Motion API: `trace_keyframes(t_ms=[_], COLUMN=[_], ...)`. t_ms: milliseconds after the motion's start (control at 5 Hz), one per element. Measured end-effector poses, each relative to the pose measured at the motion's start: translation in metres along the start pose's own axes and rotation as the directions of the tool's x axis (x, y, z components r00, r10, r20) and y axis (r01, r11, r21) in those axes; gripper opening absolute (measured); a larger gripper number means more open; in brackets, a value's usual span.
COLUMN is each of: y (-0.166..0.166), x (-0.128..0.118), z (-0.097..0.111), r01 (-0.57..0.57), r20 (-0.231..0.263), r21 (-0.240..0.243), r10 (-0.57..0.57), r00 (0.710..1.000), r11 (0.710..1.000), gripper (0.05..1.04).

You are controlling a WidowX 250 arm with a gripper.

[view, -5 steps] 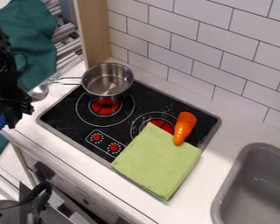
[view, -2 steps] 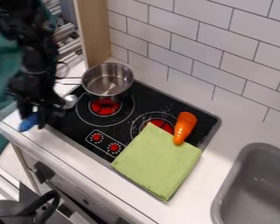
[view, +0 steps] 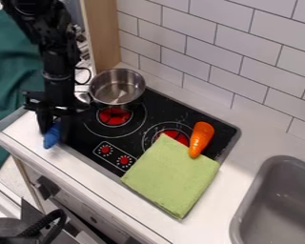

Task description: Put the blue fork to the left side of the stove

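Blue fork (view: 51, 136) is occupying the grasp, its lower part showing below the gripper (view: 54, 134); both are now standing over the counter (view: 31, 138), close to the front left corner of the stove (view: 89, 151); compared with the earlier views, where the arm is working first beyond the counter's left edge and then above its left corner, the load is coming inward and nearing the stove; for the task, this is bringing the fork to the required side, and carrying appears to be giving way to placing

Arm (view: 57, 64) is entering from the top left and hanging almost upright, its wrist lying left of the pot (view: 116, 88); its fingers are pointing down, closed to a narrow gap about the fork, one on either side; contact between fork and counter is remaining unconfirmed, as I cannot tell the height

Next move, in my judgement, is calling for a small lowering and a release left of the stove's edge; drifting farther inward would be risking a placement on the stovetop
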State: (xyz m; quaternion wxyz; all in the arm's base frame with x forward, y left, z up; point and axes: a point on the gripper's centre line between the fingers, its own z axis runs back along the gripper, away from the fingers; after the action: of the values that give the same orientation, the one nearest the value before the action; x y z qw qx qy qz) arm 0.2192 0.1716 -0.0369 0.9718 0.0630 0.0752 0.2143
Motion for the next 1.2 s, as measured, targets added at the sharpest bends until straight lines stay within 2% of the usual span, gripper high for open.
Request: trace_keyframes(t_ms=[200,400,600,800,1000,1200], y=[0.0,0.0,-0.007,-0.019,-0.02,-0.016], x=[-0.002,-0.007,-0.008,-0.009,-0.014,-0.017], z=[0.0,-0.004,0.018,0.053,0.061,0.059], r01=[-0.031,-0.037,0.052,0.193,0.215,0.167], r20=[-0.006,-0.005,0.235,0.491,0.568,0.51], r21=[-0.016,-0.049,-0.134,-0.154,-0.145,-0.128], r10=[0.03,0.037,-0.019,-0.095,-0.097,-0.079], r00=[1.0,0.999,0.972,0.866,0.818,0.856], r11=[0.999,0.998,0.99,0.969,0.966,0.978], gripper=[0.776,1.006,1.007,1.003,1.003,1.003])
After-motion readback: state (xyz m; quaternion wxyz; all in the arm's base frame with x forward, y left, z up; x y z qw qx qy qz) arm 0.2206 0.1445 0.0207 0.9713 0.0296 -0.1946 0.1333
